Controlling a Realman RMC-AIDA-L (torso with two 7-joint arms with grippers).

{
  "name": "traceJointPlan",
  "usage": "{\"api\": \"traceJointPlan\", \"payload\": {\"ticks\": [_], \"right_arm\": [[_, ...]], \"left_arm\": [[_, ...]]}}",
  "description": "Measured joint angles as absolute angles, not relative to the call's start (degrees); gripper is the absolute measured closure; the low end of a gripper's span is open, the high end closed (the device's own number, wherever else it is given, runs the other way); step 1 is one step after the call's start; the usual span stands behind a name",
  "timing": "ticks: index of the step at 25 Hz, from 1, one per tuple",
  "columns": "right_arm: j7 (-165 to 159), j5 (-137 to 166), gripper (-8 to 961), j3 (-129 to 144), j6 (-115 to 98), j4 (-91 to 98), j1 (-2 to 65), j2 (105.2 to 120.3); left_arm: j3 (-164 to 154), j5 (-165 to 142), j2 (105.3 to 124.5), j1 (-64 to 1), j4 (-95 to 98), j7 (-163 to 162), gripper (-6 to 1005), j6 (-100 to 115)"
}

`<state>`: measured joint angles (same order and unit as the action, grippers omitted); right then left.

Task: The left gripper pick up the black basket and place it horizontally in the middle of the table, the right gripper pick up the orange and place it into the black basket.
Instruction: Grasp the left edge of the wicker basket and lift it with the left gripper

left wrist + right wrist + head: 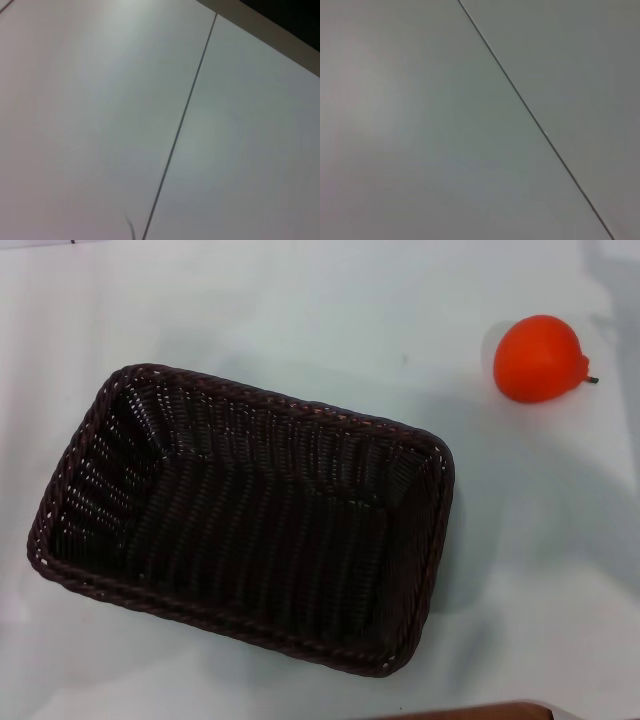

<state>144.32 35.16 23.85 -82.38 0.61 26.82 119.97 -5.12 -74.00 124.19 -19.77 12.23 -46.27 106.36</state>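
Note:
The black basket [250, 515] lies on the white table [300, 320] at the left and centre of the head view, its long side slightly slanted, open side up and empty. The orange [538, 358] rests on the table at the far right, apart from the basket, its dark stem nub pointing right. Neither gripper shows in the head view. The left wrist view shows a bare pale wall or panel crossed by a thin dark seam [180, 125]. The right wrist view shows a bare pale wall or panel with a seam [535, 120] too.
A brown edge [480, 710] shows at the bottom of the head view. A dark strip beyond the wall or panel's edge [280, 25] shows in the left wrist view. Soft shadows fall on the table at the right of the head view.

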Motion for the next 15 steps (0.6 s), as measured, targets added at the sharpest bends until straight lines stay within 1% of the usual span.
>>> {"api": "traceJointPlan", "payload": {"ticks": [10, 15], "right_arm": [[144.32, 35.16, 159, 23.69, -81.61, 0.61, 26.83, 119.97], [144.31, 35.15, 158, 23.63, -81.48, 0.61, 27.11, 119.97]], "left_arm": [[-6.29, -74.01, 124.09, -19.98, 12.57, -47.19, 340, 106.41], [-11.35, -74.02, 123.7, -20.04, 17.25, -54.79, 340, 104.96]]}}
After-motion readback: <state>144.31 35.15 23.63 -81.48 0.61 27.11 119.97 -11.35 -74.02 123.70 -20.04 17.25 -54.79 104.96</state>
